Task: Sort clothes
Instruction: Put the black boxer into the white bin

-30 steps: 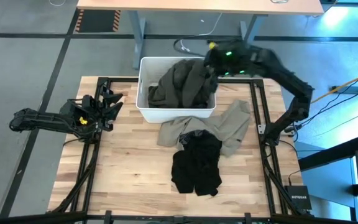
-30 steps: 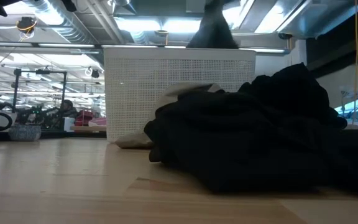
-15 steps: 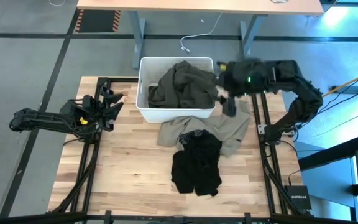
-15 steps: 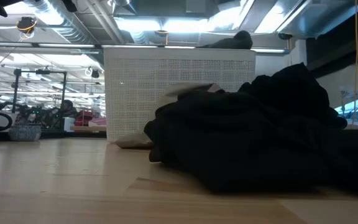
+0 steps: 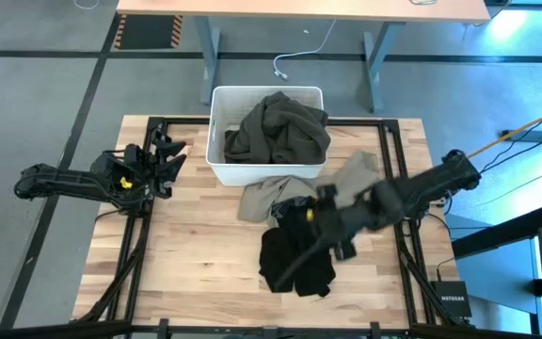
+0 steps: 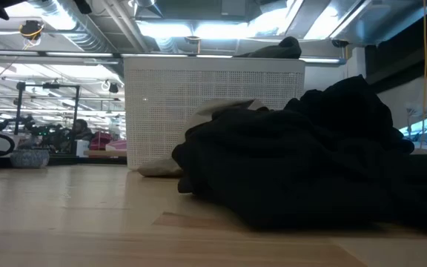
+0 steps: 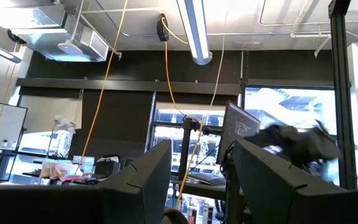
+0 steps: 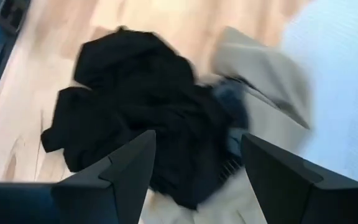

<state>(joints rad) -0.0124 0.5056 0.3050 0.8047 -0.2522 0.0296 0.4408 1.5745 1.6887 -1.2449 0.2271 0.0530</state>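
We see the right gripper (image 5: 323, 221) hanging over the middle of the wooden table (image 5: 196, 245), above the upper edge of the black garment (image 5: 296, 252), its arm reaching in from the table's right side; in the right wrist view its two dark fingers (image 8: 126, 171) stand spread apart with nothing between them, and below them lie the black garment (image 8: 138, 134) and the khaki-beige garment (image 8: 263, 78). The black garment sits crumpled near the table's centre, touching and partly overlapping the khaki-beige garment (image 5: 351, 184), which spreads between it and the white tub (image 5: 216, 160). The tub stands at the far edge of the table and holds the dark olive-green garment (image 5: 276, 127), heaped so that it rises above the rim. From table height, the black garment (image 6: 310, 159) fills the foreground and blocks most of what lies behind it; the tub's perforated wall (image 6: 161, 111) rises behind, with a bit of the olive garment (image 6: 276, 50) showing over its top edge and a pale fold of khaki (image 6: 221, 110) peeking between. The left gripper (image 5: 163, 160) waits at the table's left edge, well apart from the clothes; its wrist view shows its fingers (image 7: 138, 183) held apart and empty, pointed at the room.
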